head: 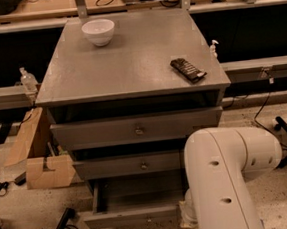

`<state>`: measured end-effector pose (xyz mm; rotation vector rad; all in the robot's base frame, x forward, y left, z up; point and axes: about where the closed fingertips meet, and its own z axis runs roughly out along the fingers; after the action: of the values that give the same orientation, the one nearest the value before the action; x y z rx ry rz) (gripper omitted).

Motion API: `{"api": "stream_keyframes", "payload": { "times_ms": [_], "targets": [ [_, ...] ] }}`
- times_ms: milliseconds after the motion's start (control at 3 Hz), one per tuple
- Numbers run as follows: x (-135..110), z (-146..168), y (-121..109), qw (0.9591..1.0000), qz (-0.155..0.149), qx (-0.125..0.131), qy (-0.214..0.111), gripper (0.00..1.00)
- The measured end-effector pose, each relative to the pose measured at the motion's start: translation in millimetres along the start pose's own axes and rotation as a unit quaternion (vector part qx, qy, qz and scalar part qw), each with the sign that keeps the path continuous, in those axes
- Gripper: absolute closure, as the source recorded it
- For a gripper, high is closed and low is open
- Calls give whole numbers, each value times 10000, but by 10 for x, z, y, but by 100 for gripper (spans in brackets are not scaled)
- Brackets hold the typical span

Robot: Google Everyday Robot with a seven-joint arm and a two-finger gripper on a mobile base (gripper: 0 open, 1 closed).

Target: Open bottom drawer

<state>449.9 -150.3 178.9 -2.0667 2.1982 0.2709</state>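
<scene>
Down at six o'clock of the cabinet [129,62], spotting the bottom drawer [122,217] drawn forward, with grey tray floor exposed behind the front and the small knob [148,219] facing out. Sits proud of the middle drawer [113,167] and top drawer [100,133] above, both seemingly pulled partly out. Over at four o'clock from that knob, catching the gripper [189,217] low by the drawer's right end, mostly buried behind the bulky white arm [224,174]. Partly closed, but cannot tell whether touching the drawer front. Reads as the pull stage, and well along, with plenty of tray on show, though probably short of full travel. Next up, by judgement: a straight draw toward six o'clock, level with the runners, no sideways drag, to avoid skewing and binding the tray if pulling from near the right end instead of the centre knob. Then letting go and backing clear. Up top, nothing to disturb: white bowl [98,31] at eleven o'clock, dark remote-like slab [188,69] at three o'clock, well apart from the action.
</scene>
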Motion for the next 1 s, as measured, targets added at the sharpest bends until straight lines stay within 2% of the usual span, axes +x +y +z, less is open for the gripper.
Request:
{"api": "stream_keyframes", "payload": {
  "times_ms": [333,1000],
  "targets": [
    [-2,-6,0,10000,0,0,0,97],
    [-2,-6,0,10000,0,-1,0,100]
  ]
}}
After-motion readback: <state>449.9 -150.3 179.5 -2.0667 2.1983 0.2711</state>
